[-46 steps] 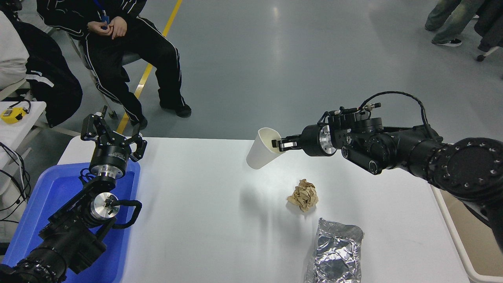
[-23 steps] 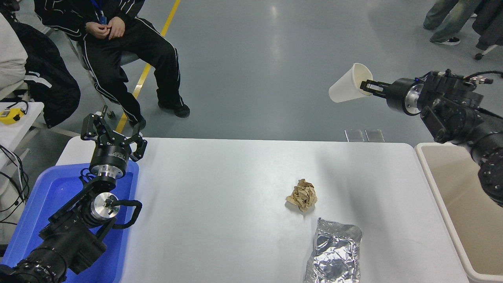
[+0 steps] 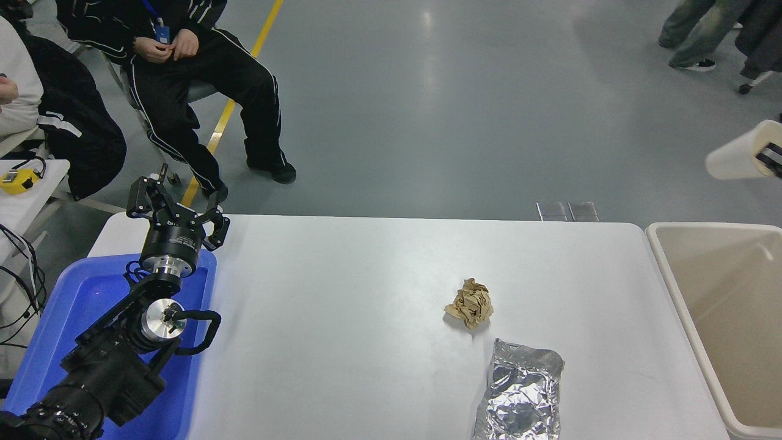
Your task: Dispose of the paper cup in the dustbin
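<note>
The transport step is being carried out: the paper cup [image 3: 736, 160] is being held by its rim, tilted, in the right gripper [image 3: 771, 160], closed on it and barely in view at the right edge, high beyond the beige dustbin [image 3: 672, 287]; release inside is being called for next.

The frame's right edge cuts off the paper cup [image 3: 736, 160] and dustbin [image 3: 672, 287].

The paper cup [image 3: 736, 160] looks matt white and smooth. The dustbin [image 3: 669, 276] is smooth beige plastic with a dull sheen. The surface [image 3: 342, 318] is smooth white with soft reflections. A brown paper ball [image 3: 470, 303] is rough and crumpled, a foil bag [image 3: 520, 396] shiny, creased silver, and a blue tray [image 3: 91, 293] glossy plastic.
</note>
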`<state>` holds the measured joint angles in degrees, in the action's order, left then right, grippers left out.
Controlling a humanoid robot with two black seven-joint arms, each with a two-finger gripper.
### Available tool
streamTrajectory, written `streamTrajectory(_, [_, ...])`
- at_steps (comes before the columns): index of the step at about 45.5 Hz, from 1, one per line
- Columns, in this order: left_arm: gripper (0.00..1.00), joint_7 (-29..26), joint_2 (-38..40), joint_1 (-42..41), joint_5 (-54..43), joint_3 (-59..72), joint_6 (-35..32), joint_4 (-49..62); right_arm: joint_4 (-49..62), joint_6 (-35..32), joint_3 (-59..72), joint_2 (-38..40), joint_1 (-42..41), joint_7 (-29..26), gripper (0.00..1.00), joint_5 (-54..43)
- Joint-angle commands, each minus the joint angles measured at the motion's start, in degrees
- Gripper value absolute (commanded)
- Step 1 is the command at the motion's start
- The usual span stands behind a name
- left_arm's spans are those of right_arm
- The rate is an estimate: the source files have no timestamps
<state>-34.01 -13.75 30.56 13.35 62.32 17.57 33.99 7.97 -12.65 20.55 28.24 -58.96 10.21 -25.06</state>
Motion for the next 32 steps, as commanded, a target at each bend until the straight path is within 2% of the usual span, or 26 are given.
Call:
streamTrajectory(1, [1.00,0.00,0.04,-0.06,0.01,-0.01,0.01,0.03,2.75,0.35,-4.90,2.87,5.78,-6.78,0.00,0.01])
streamTrajectory(13, [1.00,0.00,0.04,-0.06,0.01,-0.01,0.01,0.03,2.75,2.72,-5.87,2.96,10.88,-13.46,0.00,0.01])
streamTrajectory(23, [1.00,0.00,0.04,-0.06,0.01,-0.01,0.01,0.03,2.58,4.22,-5.96,0.76,16.15,-13.90,0.00,0.10])
streamTrajectory(32, [1.00,0.00,0.04,-0.06,0.01,-0.01,0.01,0.03,2.31,5.35,-6.05,-4.42,21.52,-13.73,0.00,1.33])
